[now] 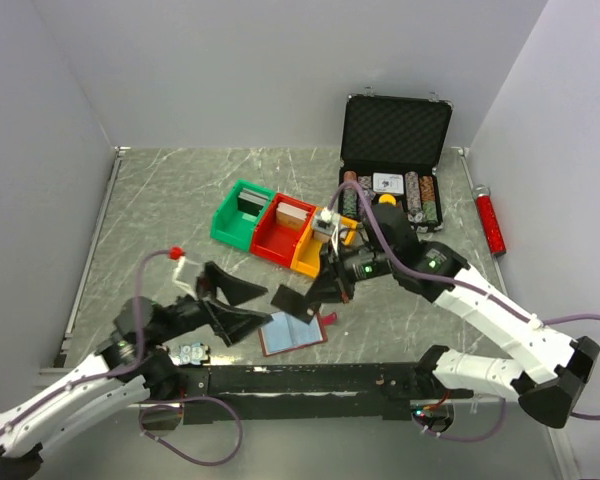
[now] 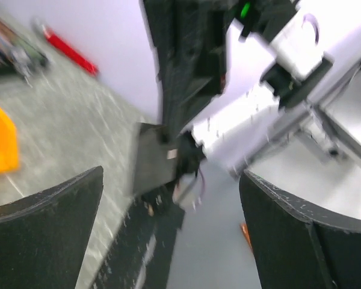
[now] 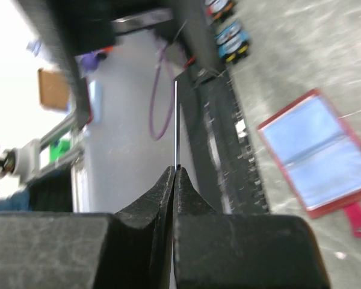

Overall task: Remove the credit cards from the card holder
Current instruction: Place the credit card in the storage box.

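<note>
The card holder (image 1: 292, 333) lies open and flat on the table near the front rail, with its pale blue pockets facing up and its red strap tab (image 3: 356, 218) at one edge. It also shows in the right wrist view (image 3: 322, 156). My right gripper (image 1: 318, 290) is shut on one credit card (image 1: 291, 300) and holds it in the air high above the table. In the right wrist view the card (image 3: 176, 120) is edge-on between the closed jaws (image 3: 174, 171). My left gripper (image 1: 268, 305) is open and empty, just left of the card. The blurred left wrist view shows the gripper (image 2: 171, 174) and the card (image 2: 153, 159).
A green bin (image 1: 242, 213), a red bin (image 1: 285, 229) and an orange bin (image 1: 315, 250) stand in a row behind. A black chip case (image 1: 394, 150) stands open at the back. A red cylinder (image 1: 491, 222) lies at the right. A black rail (image 1: 310, 378) runs along the near edge.
</note>
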Controlling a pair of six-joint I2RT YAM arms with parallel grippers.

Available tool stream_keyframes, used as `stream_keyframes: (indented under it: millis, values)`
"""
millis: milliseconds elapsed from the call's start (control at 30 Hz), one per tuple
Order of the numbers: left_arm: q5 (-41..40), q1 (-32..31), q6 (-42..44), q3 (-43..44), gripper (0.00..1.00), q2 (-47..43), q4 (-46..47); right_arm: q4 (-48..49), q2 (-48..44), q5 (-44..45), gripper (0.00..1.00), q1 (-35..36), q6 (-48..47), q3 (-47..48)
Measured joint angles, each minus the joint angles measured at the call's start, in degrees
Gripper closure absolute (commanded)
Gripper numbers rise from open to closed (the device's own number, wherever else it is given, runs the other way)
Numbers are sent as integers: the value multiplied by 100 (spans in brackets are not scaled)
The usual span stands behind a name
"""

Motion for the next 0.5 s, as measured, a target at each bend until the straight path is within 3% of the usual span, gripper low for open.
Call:
stream_keyframes:
  millis: [100, 267, 500]
  values:
    - [-527, 22, 258, 518, 1, -487, -754, -66, 304, 310, 100, -201, -37, 461]
    - [-1486, 22, 407, 1078, 1, -984, -1510, 50, 1460, 1554, 100, -365, -374, 1847]
    - [-2398, 22, 354, 1263, 1, -1093, -2564, -164, 3958, 2367, 100, -413, -1692, 4378]
